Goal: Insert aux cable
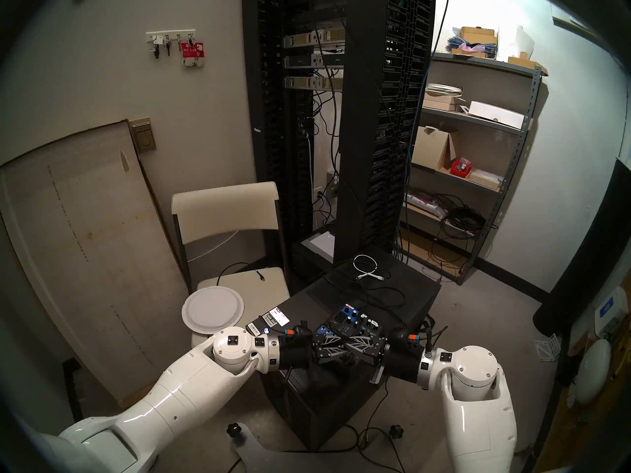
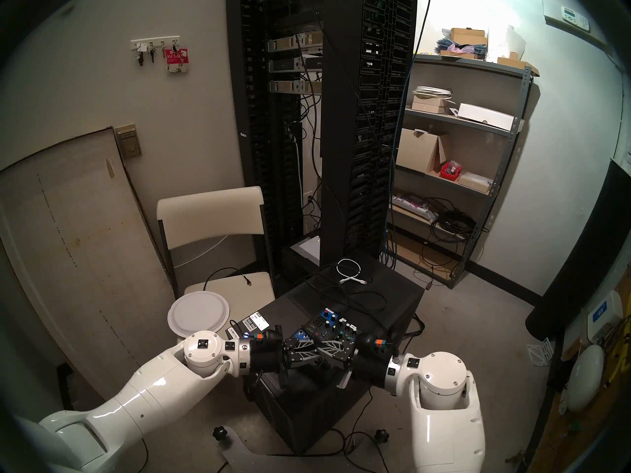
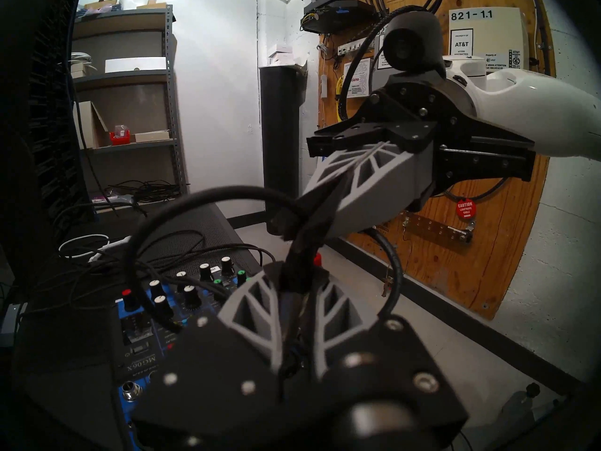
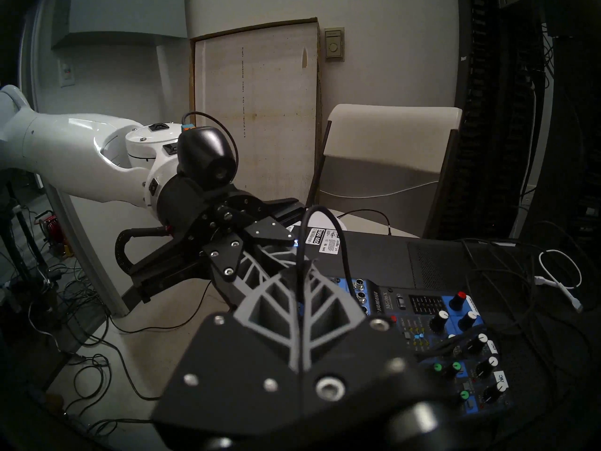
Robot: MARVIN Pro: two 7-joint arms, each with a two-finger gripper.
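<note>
A blue and black mixer [image 1: 355, 320] sits on a black case. Both grippers meet over its near edge. In the left wrist view my left gripper [image 3: 294, 274] is shut on the dark plug [image 3: 292, 271] of the thin black aux cable [image 3: 156, 219]. A small red part [image 3: 317, 258] shows just behind the plug; I cannot tell what it belongs to. Just above, my right gripper [image 3: 292, 219] is shut on the same cable. From there the cable arcs left and drops to the mixer [image 3: 140, 330]. In the right wrist view the cable [image 4: 320, 210] loops up out of the shut right gripper [image 4: 304, 269].
Loose black cables and a short white coiled cable [image 1: 367, 267] lie on the black case [image 1: 403, 291] behind the mixer. A folding chair with a white plate [image 1: 213, 310] stands to the left. A tall black rack [image 1: 368, 120] and a metal shelf unit [image 1: 526, 144] stand behind.
</note>
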